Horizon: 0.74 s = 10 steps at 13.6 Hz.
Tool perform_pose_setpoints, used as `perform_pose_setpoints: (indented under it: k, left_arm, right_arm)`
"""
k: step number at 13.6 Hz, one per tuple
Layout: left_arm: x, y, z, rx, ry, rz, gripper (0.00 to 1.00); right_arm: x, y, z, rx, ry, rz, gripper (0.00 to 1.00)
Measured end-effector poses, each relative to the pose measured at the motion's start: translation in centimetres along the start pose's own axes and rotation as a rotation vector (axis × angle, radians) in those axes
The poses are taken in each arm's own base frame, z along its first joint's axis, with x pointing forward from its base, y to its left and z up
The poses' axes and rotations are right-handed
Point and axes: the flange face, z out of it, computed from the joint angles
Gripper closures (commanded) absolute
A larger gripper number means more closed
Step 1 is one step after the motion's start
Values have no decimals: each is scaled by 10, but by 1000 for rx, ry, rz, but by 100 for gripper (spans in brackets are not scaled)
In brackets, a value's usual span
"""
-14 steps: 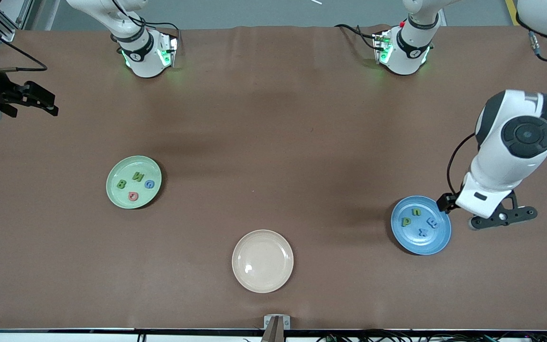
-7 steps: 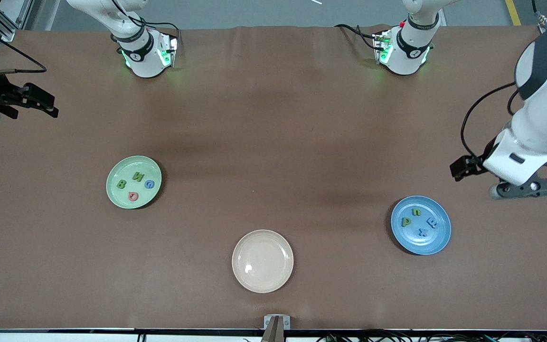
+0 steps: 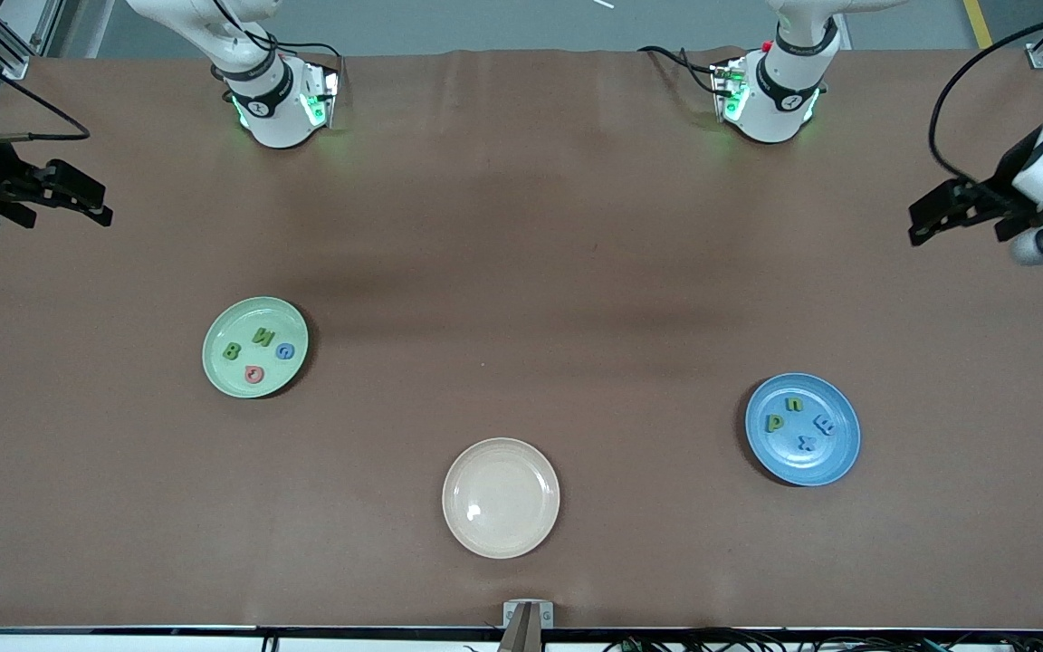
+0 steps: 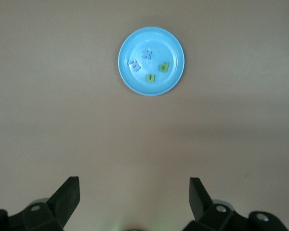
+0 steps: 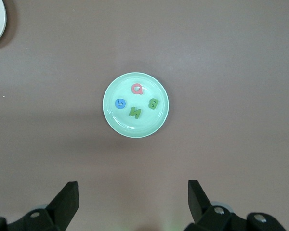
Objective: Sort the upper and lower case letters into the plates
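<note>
Cream-beige plate (image 3: 501,498) on brown table (image 3: 521,226)

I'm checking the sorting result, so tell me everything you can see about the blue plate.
The round, shallow, medium blue plate has a raised rim and a smooth, faintly glossy surface. It sits flat on the brown table covering, toward the left arm's end, nearer the front camera than the mint green plate. Four small flat toy letters lie inside it: two green, two pale blue. Nothing else touches it; no end effector is over it.
</note>
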Motion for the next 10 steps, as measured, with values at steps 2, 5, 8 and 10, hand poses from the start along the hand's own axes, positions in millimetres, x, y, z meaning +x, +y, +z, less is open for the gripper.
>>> perform_pose_setpoints:
  k: [2, 5, 8, 10]
  left_arm:
    - [-13, -12, -1, -6, -7, 4, 0]
    - [-24, -7, -4, -3, -2, 13, 0]
    - [-25, -4, -4, -3, 3, 18, 0]
    - [-25, -4, -3, -2, 1, 19, 0]
  right_arm:
    - [0, 0, 0, 1, 0, 6, 0]
    - [0, -2, 0, 24, 3, 7, 0]
    - [1, -2, 0, 27, 5, 8, 0]
    - [0, -1, 0, 27, 4, 9, 0]
